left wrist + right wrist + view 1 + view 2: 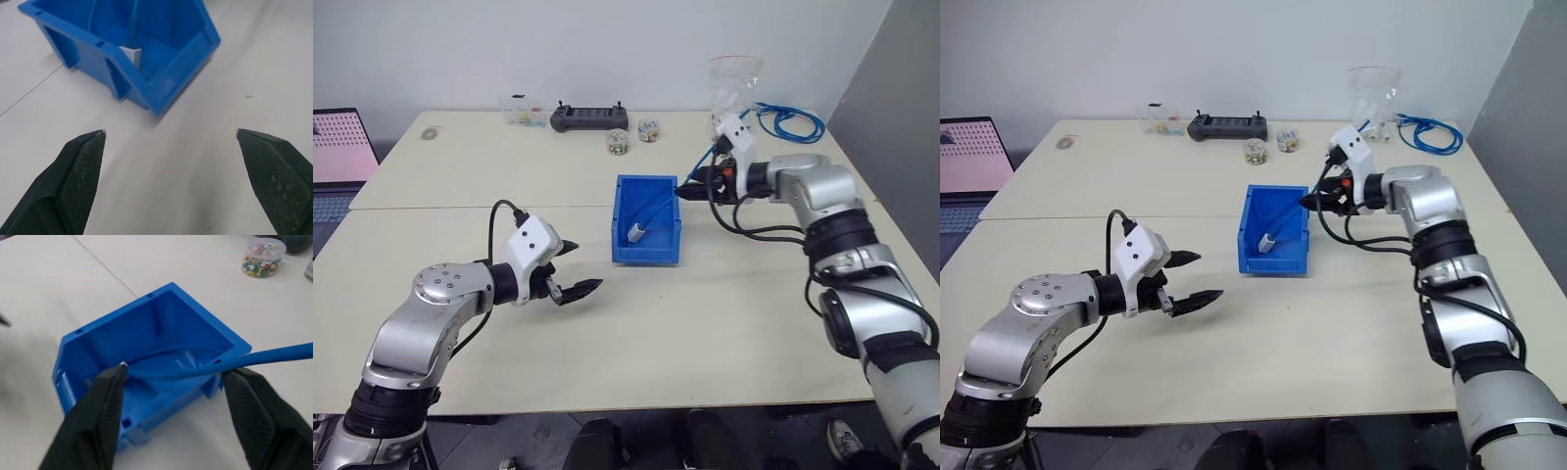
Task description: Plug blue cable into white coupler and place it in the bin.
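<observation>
Bin first: the small bright-blue rectangular plastic bin (647, 233) sits near the middle of the pale table (705, 323), and I can see the tiny white-grey boxy coupler (635, 232) lying on its floor. The thin light-blue network cable (274, 355) runs from that coupler up over the bin's right wall and out past the rim, so one end is down in the bin and the rest hangs outside.

My right gripper (690, 188) is moving just beside the bin's right rim, arm stretched forward with the wrist angled in toward the bin and pointing a bit downward. From the wrist cam the two black fingers (98, 411) are spread wide, and the cable passes between the tips without being pinched, so it's got hold of nothing.

My left gripper (573, 269) hovers over bare table on the near-left side of the bin, well apart from it, elbow bent, pointing toward the bin. Its fingers (78, 171) are gaping wide and empty.
</observation>
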